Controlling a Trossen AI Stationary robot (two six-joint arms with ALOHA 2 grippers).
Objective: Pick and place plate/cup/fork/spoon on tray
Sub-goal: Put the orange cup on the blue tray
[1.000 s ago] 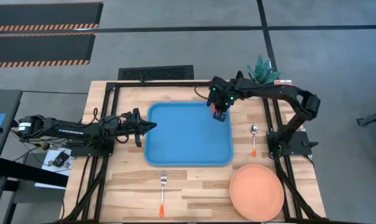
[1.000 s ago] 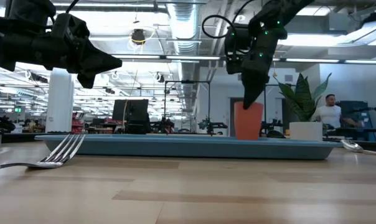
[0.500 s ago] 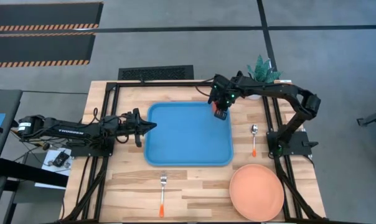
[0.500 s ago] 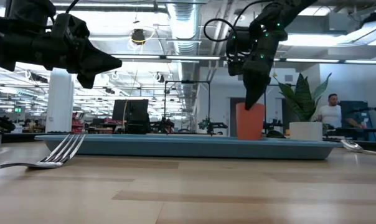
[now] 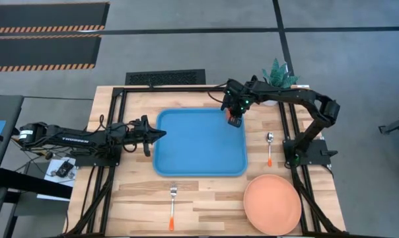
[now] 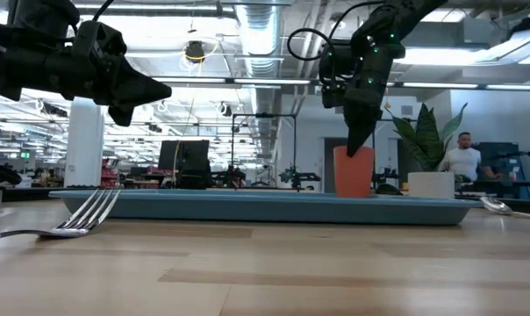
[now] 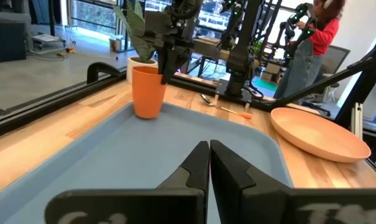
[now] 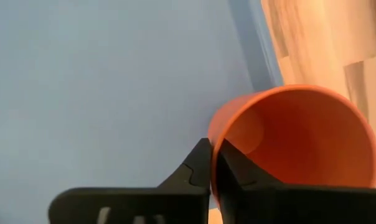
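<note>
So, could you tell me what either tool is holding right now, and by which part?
The right tool pinches the cup by its rim, over the tray. The left tool holds nothing.

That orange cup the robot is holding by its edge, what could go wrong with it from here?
The right hand pinches only the cup rim, one finger inside, one outside. If it pulls away at an angle, the cup could tip over on the tray. The cup stands near the tray's far right corner, so a nudge might push it against the raised rim. The plate, fork and spoon are not yet on the tray; the plate might crowd the cup later.
</note>
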